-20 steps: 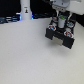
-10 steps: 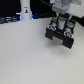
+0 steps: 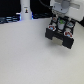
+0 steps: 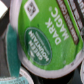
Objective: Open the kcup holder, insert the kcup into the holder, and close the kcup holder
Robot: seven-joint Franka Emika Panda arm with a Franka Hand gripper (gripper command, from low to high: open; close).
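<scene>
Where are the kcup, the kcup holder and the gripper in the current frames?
kcup (image 4: pixel 47 40): wrist view, on the middle of its green foil top.
kcup holder (image 3: pixel 62 37): exterior view, on the black front face of the box.
gripper (image 3: pixel 61 21): exterior view, between its fingertips, above the holder.

The kcup (image 4: pixel 47 37) fills almost the whole wrist view, seen from straight over its lid. The foil top is green with a white rim running round it. White lettering arcs along one edge, and a darker green oval badge with white text sits on the lid. A small square code mark shows on a white patch. Darkness surrounds the rim, too blurred to tell more.
</scene>
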